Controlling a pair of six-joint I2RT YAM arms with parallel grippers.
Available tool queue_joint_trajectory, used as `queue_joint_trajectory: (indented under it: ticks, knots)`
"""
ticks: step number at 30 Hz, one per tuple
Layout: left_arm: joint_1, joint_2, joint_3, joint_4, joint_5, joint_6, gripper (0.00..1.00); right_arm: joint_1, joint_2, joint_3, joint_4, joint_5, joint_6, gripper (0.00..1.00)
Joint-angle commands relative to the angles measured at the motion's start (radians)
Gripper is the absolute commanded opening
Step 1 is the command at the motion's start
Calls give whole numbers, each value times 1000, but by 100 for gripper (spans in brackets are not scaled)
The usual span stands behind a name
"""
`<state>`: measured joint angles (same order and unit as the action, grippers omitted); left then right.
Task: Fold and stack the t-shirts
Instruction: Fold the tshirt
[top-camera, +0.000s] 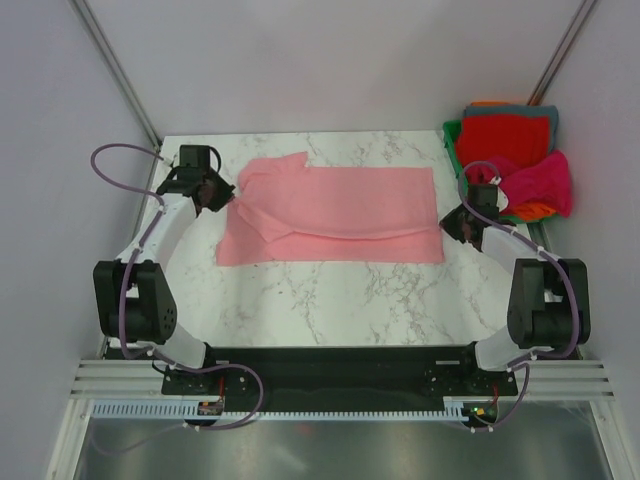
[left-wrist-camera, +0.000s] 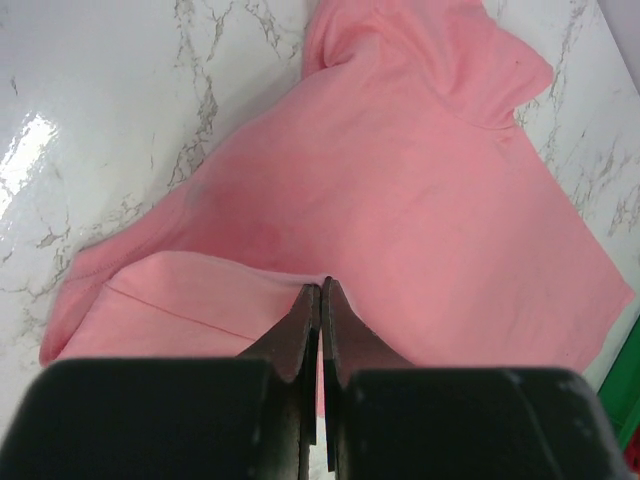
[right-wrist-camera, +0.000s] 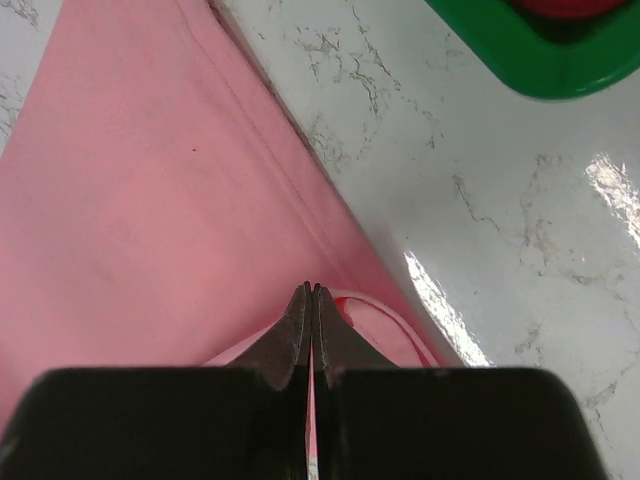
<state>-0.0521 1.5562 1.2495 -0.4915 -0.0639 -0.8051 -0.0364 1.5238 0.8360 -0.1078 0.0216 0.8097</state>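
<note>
The left jaws are seen clenched, tips pressed together, with a thin sliver of pink cloth caught between them: a raised fold at the left end of the salmon-pink t-shirt (top-camera: 340, 210) (left-wrist-camera: 400, 200) is gripped there. The right jaws are likewise closed on the same shirt (right-wrist-camera: 130, 200); a small loop of its right edge is pinched and lifted slightly off the worktop (top-camera: 330, 300) (right-wrist-camera: 500, 230).

The shirt is laid flat across the far half of the worktop, stretched between the left arm (top-camera: 165, 225) and the right arm (top-camera: 505, 245). Its near and right edges are straight. At the left end the cloth is rumpled, with a sleeve folded over the body. In the left wrist view, bare marble (left-wrist-camera: 100, 100) is seen to one side of that end.

A broad band of bare marble is left between the shirt's near edge and the arm bases, and a narrower strip beyond its far edge. At the far right corner stands the green bin (top-camera: 450, 133) (right-wrist-camera: 500, 55), near the shirt's right edge but apart from it. A red t-shirt (top-camera: 505, 135), a magenta t-shirt (top-camera: 545, 180), an orange t-shirt (top-camera: 535, 211) and a teal-grey t-shirt (top-camera: 512, 109) are heaped in it.
</note>
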Motion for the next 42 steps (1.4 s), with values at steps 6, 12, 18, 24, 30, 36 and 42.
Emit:
queue_joint_trajectory:
  ticks: [6,12,18,24,30,36,42]
  knots:
    - [-2,122,172,-21,7,66,31,13,52,86,50,15,-20,63]
    - [-41,-77,41,16,-65,83,100,55,-83,32,49,72,-61,74]
    - [-63,-256,-100,16,-14,90,100,96,-209,-66,51,49,-78,72]
    - [-63,-459,-359,115,-27,53,98,101,-362,-227,99,49,-70,68]
    - [-63,-656,-576,217,21,52,100,99,-514,-408,229,41,-72,68]
    - [-61,-787,-739,306,15,67,100,101,-579,-488,283,40,-64,68]
    - [-63,-883,-840,343,10,31,99,101,-599,-549,316,58,-52,66]
